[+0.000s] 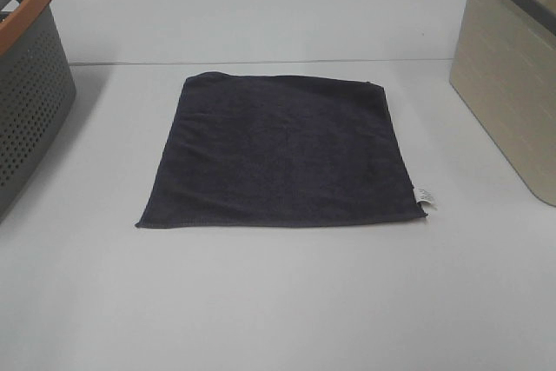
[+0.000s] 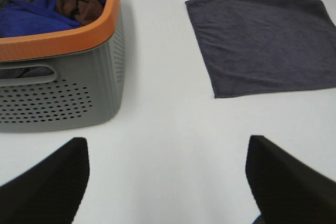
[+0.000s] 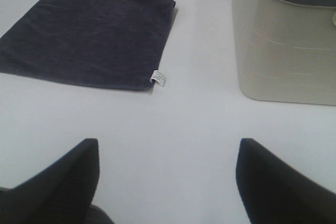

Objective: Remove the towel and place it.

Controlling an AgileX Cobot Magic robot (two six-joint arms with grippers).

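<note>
Lying flat, towel (image 1: 282, 152) fully visible

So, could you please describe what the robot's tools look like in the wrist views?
Each tool shows two black fingers, broad and wedge-shaped, with a finely ribbed surface: the left tool and the right tool look alike. No cables or markings show, and the arms are out of view.

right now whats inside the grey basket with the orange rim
The grey basket holds a blue cloth and a brown cloth at the top. Anything beneath them is covered.
</note>
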